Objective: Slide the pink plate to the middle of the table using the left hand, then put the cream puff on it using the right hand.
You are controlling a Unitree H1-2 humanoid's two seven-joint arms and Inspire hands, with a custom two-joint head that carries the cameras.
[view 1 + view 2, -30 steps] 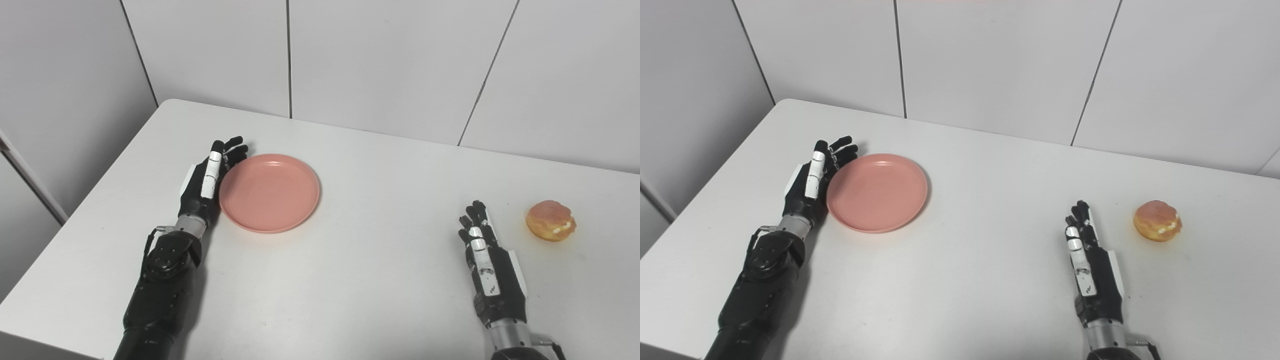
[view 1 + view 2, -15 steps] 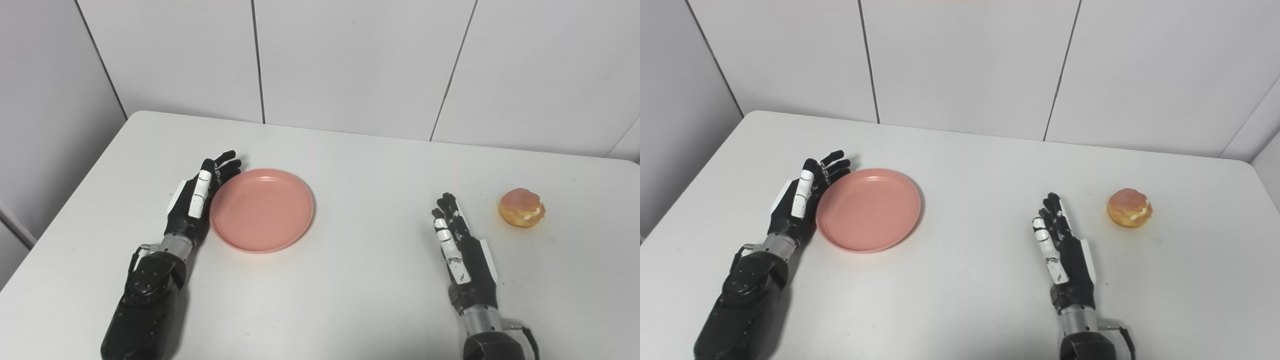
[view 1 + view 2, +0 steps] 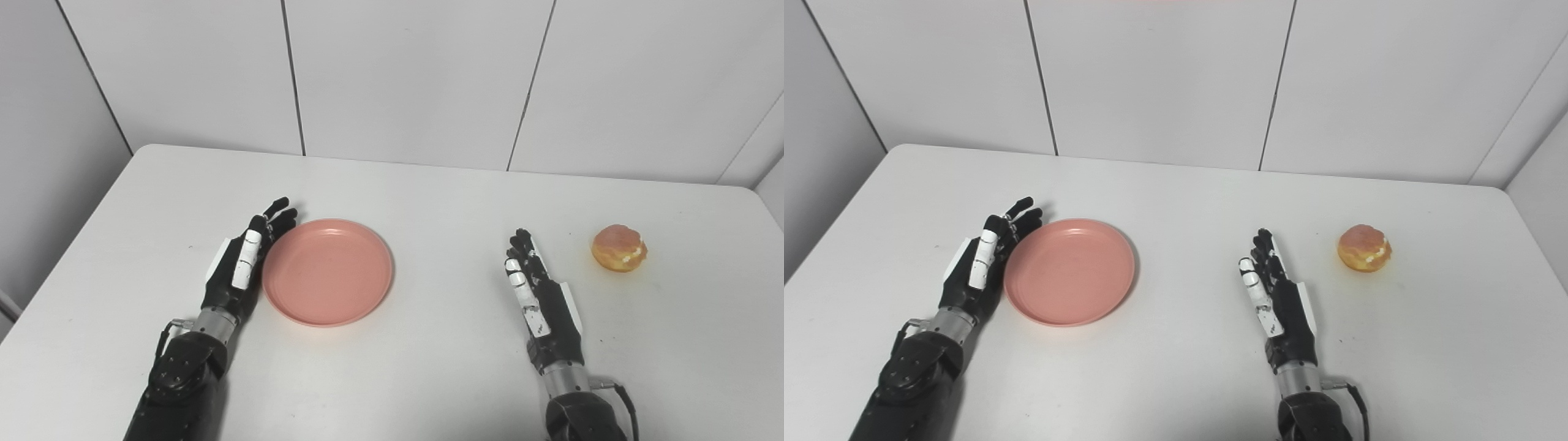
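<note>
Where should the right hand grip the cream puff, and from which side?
Probably across the cream puff rounded sides, coming from above. It sits upright and alone on the table, cream seam showing low on its side, so the open right hand should close gently.

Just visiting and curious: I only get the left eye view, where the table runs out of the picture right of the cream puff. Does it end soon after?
Observer: Yes. The right eye view shows the table ending at a right edge that passes level with the cream puff, with bare surface between them.
Operator: And what is beyond that edge?
Observer: A grey side wall runs alongside it. I cannot tell whether wall and table touch.
</note>
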